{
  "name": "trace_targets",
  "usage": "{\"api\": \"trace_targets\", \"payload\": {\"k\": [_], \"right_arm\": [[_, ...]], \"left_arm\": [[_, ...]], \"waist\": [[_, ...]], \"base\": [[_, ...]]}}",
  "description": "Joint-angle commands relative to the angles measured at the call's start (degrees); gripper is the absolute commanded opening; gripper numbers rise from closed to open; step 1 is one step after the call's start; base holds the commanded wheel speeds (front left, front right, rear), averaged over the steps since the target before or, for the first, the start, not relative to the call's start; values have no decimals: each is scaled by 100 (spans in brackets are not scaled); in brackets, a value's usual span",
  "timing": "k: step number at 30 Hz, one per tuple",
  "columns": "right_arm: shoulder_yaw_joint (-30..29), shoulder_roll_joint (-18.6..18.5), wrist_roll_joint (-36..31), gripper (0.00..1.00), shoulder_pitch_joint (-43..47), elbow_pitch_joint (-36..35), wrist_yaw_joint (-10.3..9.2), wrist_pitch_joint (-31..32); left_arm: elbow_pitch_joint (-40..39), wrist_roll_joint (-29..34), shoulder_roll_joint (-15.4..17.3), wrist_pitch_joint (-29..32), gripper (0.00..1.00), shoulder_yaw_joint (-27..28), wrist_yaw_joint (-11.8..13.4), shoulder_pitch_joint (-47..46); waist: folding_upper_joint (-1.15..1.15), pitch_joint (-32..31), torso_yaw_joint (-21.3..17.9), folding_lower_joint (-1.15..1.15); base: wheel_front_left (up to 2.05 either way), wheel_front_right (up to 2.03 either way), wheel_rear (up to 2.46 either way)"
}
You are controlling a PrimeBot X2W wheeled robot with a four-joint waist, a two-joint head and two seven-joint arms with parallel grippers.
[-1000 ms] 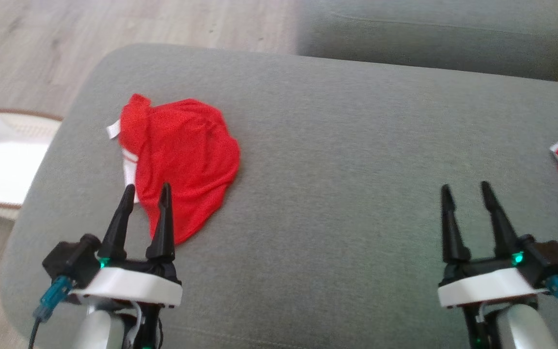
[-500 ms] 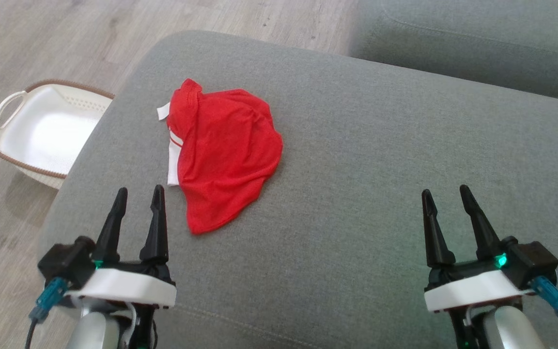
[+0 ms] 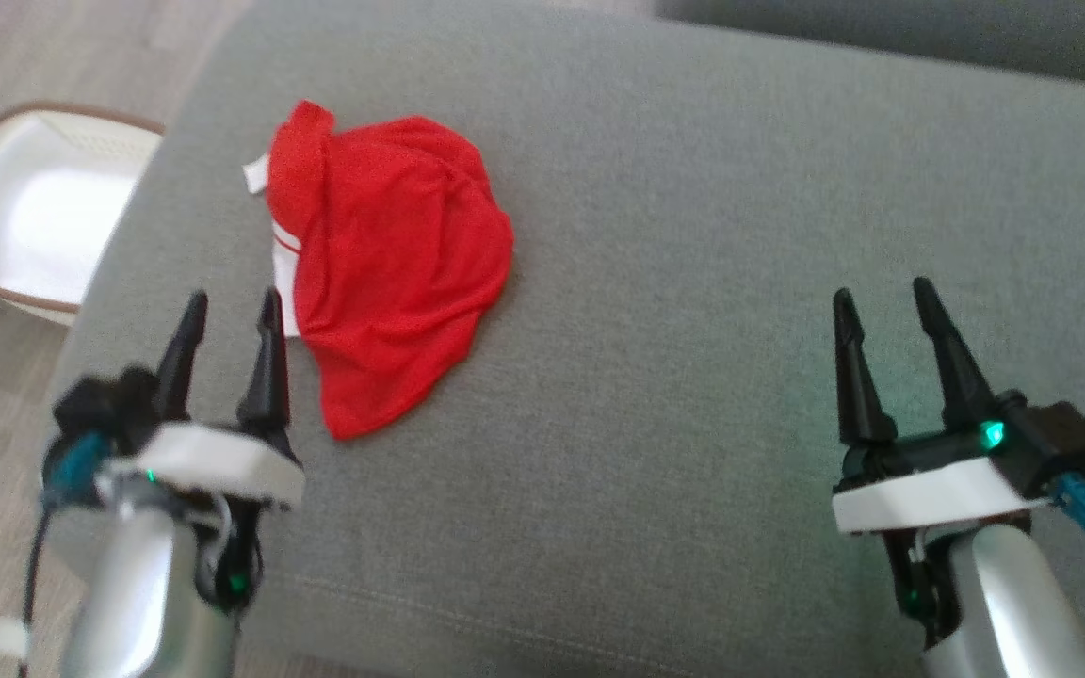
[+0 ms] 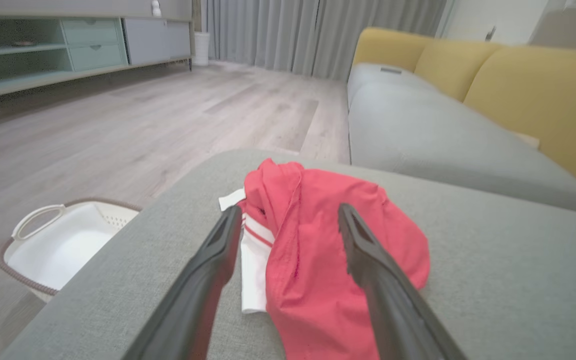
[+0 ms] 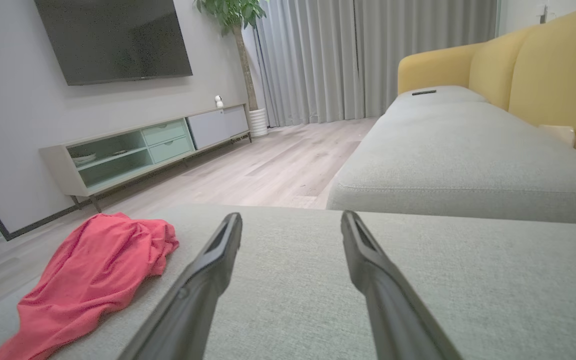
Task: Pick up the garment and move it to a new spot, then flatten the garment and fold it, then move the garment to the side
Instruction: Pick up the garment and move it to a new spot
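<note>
A crumpled red garment (image 3: 387,259) with white trim lies on the left part of the grey sofa cushion (image 3: 693,282). My left gripper (image 3: 232,303) hovers open just left of and before the garment's near edge, with nothing between its fingers. In the left wrist view the garment (image 4: 313,250) lies straight ahead, framed by the open gripper (image 4: 288,212). My right gripper (image 3: 885,287) stands open over bare cushion far to the right. The right wrist view shows the garment (image 5: 93,270) off to its left, beyond the open gripper (image 5: 290,217).
A white laundry basket (image 3: 20,212) with a brown rim stands on the wood floor left of the cushion. A second grey seat (image 4: 433,130) with yellow backrests (image 4: 533,95) runs behind. A TV cabinet (image 5: 143,150) lines the far wall.
The head camera has shifted, so the whole picture moved. My left gripper now sits further left of the garment's near edge. Both grippers stay open.
</note>
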Motion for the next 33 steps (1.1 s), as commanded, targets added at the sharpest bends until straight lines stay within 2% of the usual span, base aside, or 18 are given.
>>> {"api": "trace_targets", "payload": {"k": [1,8,11,18,19,20,21,25,27,30,33], "right_arm": [[97,-20,-52,100,-223,-219,-4,-61],[-69,-20,-288,100,-464,-367,-4,-61],[-90,-20,-342,100,-538,-403,-4,-61],[-115,-20,-367,100,-642,-470,-4,-61],[-126,-20,-374,100,-648,-477,-4,-61],[-142,-20,-378,100,-652,-483,-4,-61],[-153,-20,-380,100,-653,-488,-4,-61],[-166,-20,-369,100,-620,-469,-4,-61],[-161,-20,-325,100,-590,-435,-4,-61],[-144,-20,-255,100,-549,-400,-4,-61],[-119,-20,-174,100,-477,-349,-4,-61]], "left_arm": [[-20,19,204,-23,100,163,-20,-369],[1443,-336,791,865,100,-276,-71,-1778],[1954,-659,1022,1298,100,-533,-73,-2226],[2670,-1710,1381,1821,100,-1193,-75,-2799],[2722,-1825,1426,1830,90,-1287,-75,-2843],[2756,-1928,1465,1806,31,-1380,-75,-2879],[2778,-2049,1488,1772,0,-1460,-75,-2903],[2808,-2361,1629,1383,0,-1680,-75,-2979],[2718,-2491,1754,830,0,-1763,-75,-3022],[2482,-2592,1890,324,0,-1846,-75,-3038],[2091,-2641,2047,84,0,-1876,-75,-3026]], "waist": [[0,290,-154,-1],[0,847,-349,-1],[0,1025,-441,-1],[0,1270,-611,-1],[0,1282,-627,-1],[0,1289,-639,-1],[0,1289,-645,-1],[0,1192,-660,-1],[0,1033,-665,-1],[0,814,-668,-1],[0,554,-690,-1]], "base": [[0,0,0],[0,0,0],[0,0,0],[0,0,0],[0,0,0],[0,0,0],[0,0,0],[0,0,0],[0,0,0],[0,0,0],[0,0,0]]}}
